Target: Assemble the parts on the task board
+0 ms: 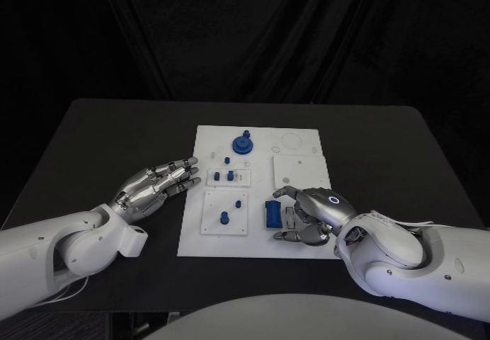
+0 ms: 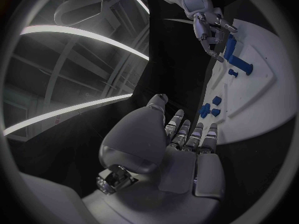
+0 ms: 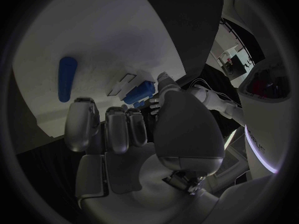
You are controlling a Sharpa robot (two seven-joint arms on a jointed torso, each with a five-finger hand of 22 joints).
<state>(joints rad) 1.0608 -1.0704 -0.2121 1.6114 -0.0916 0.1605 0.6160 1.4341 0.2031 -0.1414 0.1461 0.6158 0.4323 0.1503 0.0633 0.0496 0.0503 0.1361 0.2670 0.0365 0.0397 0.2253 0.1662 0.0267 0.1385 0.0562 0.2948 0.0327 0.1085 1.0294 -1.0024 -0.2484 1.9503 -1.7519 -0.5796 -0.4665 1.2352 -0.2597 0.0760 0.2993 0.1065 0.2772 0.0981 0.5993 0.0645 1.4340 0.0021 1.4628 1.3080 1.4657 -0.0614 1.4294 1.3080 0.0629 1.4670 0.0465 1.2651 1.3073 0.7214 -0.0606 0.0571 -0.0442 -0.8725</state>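
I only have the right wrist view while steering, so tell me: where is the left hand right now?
Observer: The left hand is left of the task board, fingers apart, holding nothing.
Operator: Is it touching any part?
Observer: No. The nearest small blue parts stand on the board, apart from its fingers.
Operator: And where over the board is my right hand?
Observer: The right hand is over the near right corner, just right of the blue block.
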